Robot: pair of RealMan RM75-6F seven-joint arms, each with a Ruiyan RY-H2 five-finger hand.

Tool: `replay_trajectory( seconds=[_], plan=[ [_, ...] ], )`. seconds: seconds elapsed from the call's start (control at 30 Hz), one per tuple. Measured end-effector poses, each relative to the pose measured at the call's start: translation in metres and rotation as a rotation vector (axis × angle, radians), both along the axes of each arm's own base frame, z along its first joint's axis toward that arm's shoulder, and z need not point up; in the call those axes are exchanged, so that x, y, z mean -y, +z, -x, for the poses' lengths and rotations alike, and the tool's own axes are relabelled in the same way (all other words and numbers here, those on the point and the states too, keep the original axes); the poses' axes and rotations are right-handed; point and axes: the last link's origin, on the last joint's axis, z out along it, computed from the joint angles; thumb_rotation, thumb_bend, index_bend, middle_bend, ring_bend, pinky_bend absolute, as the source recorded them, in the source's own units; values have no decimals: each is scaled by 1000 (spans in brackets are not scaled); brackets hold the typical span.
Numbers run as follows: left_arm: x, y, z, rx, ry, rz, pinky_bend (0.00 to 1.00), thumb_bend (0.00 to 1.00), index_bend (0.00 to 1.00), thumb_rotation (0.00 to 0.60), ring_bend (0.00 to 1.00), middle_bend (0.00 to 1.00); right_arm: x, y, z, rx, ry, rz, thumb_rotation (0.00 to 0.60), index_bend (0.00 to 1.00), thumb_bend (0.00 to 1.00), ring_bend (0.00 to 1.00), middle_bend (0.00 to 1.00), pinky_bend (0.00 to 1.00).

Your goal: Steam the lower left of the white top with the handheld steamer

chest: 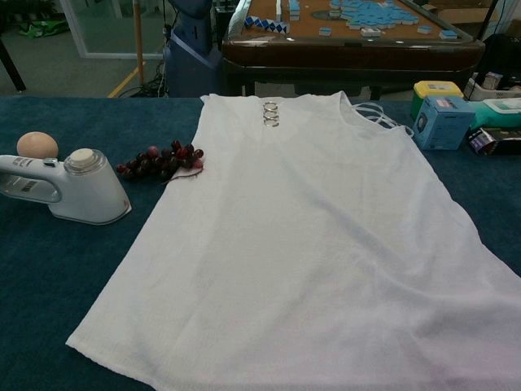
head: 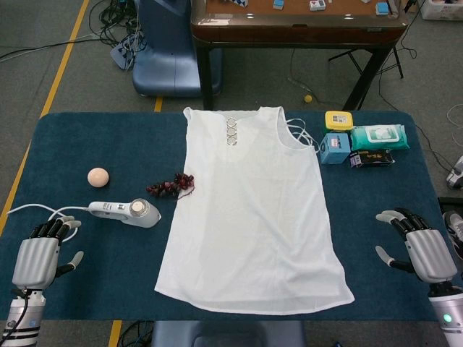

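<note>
The white sleeveless top (head: 249, 210) lies flat on the dark blue table (head: 94, 144), its hem toward me and its lower left corner (head: 163, 288) near the front edge. The chest view shows the same top (chest: 301, 236) close up. Left of it, the white handheld steamer (head: 126, 211) rests upright on its base, cord trailing left; it also shows in the chest view (chest: 69, 187). My left hand (head: 40, 256) hovers at the front left, fingers apart and holding nothing, just left of the steamer's handle. My right hand (head: 423, 249) is open at the front right.
A bunch of dark grapes (head: 171, 185) lies at the top's left edge, and a peach ball (head: 98, 176) sits behind the steamer. Small boxes and a wipes pack (head: 376, 137) crowd the back right corner. A wooden table (head: 296, 22) stands behind.
</note>
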Motion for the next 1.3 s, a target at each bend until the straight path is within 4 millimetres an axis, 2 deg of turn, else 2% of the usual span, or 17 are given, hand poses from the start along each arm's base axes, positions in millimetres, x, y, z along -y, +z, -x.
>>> replay_trajectory(
  seconds=[0.23, 0.47, 0.83, 1.0, 1.3],
  plan=[
    [-1, 0, 0, 0, 4, 2, 241, 205, 292, 600, 232, 263, 3, 3, -3, -5, 17, 11, 600, 273, 289, 159, 262, 216],
    [-13, 1, 0, -9, 2, 14, 240, 204, 289, 600, 232, 263, 14, 22, -16, -34, 64, 80, 600, 246, 289, 155, 238, 215],
    [-60, -9, 0, -21, 4, 37, 238, 204, 177, 600, 218, 223, 29, 46, -36, -77, 69, 125, 600, 220, 289, 152, 223, 215],
    [-83, -24, -3, -4, 2, 43, 238, 204, 166, 600, 211, 223, 27, 47, -35, -80, 51, 117, 600, 220, 289, 153, 223, 215],
    [-108, -50, -6, -59, 16, 97, 223, 204, 123, 600, 190, 214, 20, 46, -29, -75, 27, 101, 600, 220, 289, 152, 223, 215]
  ],
)
